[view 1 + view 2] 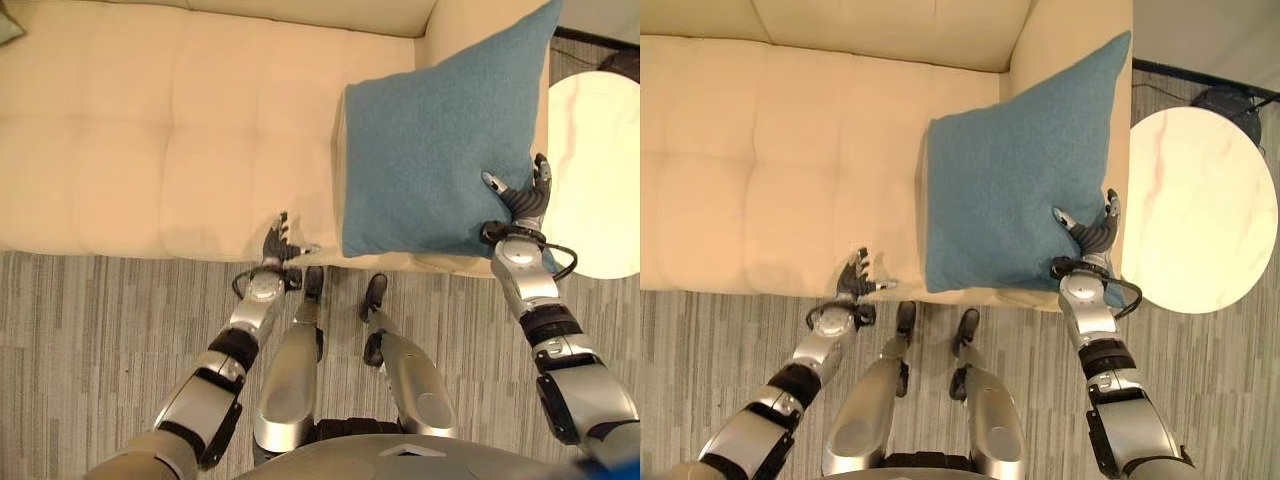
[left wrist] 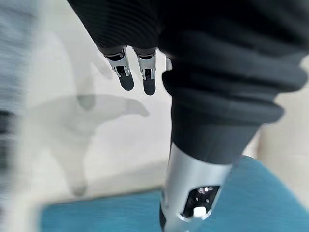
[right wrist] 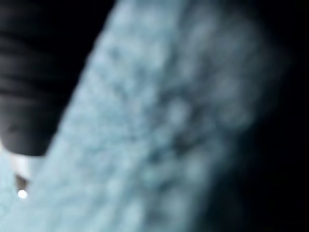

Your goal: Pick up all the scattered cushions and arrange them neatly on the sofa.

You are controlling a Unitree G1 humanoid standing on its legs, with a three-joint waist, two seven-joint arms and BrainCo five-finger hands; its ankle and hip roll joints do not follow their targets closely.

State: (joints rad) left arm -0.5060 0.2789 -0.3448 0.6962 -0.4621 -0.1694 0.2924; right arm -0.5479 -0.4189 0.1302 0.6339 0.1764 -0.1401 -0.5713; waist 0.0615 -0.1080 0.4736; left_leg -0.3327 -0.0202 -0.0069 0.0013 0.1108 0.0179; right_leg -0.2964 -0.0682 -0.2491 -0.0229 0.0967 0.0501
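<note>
1 blue cushion (image 1: 430,150) touched by open right hand (image 1: 1092,235); left hand (image 1: 275,243) open.

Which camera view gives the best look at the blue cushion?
The right eye view: the whole cushion shows, leaning on the sofa arm, with the right hand at its edge. The left eye view shows nearly the same. The left wrist view catches a blue strip; the right wrist view, blurred close-up fabric.

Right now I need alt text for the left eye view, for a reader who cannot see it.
A blue cushion leans against the right armrest of a cream sofa, with the right hand against its lower right corner. The left hand is at the seat's front edge, fingers relaxed, and a round white side table stands beside the sofa.
</note>
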